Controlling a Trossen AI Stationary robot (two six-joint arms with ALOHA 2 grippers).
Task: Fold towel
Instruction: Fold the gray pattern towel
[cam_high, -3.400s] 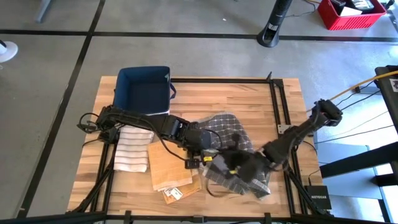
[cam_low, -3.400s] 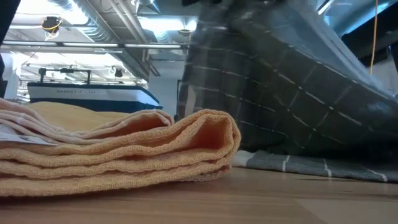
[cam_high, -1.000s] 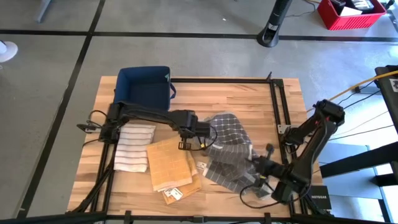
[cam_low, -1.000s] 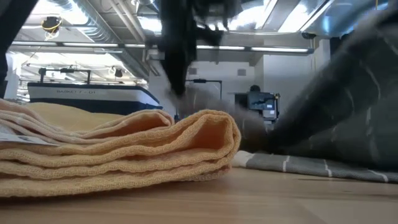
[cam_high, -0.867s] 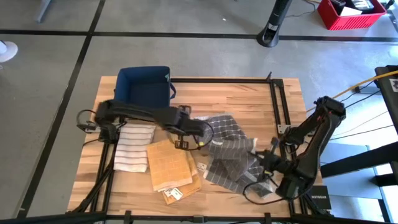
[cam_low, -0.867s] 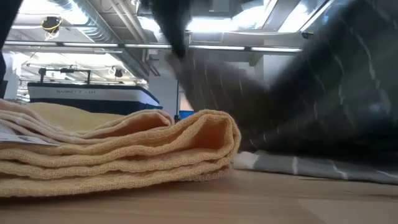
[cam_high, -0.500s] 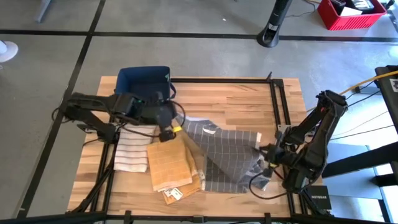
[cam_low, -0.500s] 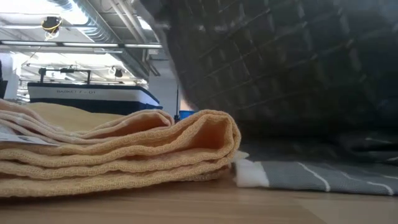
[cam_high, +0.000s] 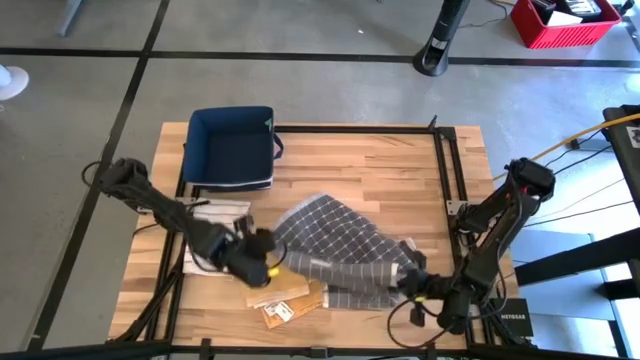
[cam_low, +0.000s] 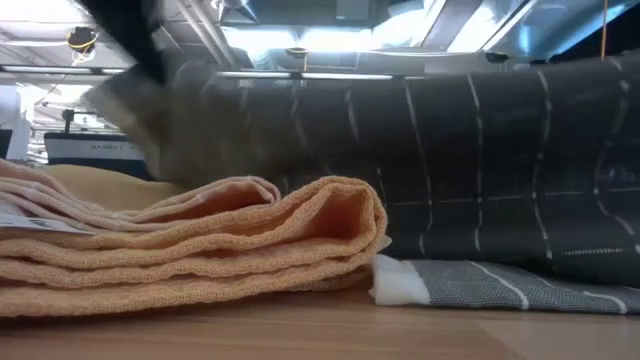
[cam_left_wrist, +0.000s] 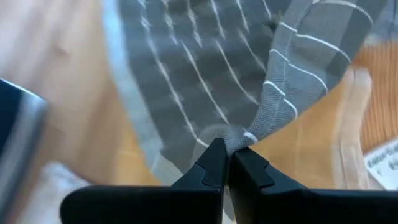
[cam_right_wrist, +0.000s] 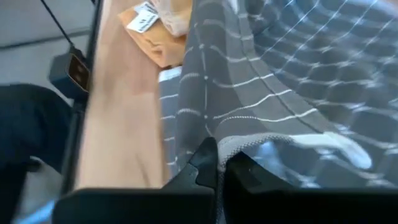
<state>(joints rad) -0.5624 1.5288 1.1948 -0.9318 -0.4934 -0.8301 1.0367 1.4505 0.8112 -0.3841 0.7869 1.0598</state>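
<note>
Grey windowpane-checked cotton towel (cam_high: 335, 250) hangs stretched above the wooden table's (cam_high: 400, 175) front, each near corner pinched by the left gripper (cam_high: 268, 268) and right gripper (cam_high: 408, 283). Folding looks barely begun; no fold laid.

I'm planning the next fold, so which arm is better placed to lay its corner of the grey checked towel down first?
Probably the right. The left gripper pinches its corner of the grey checked towel well above the folded orange towel; the right gripper holds the opposite corner near the table's front edge.
</note>
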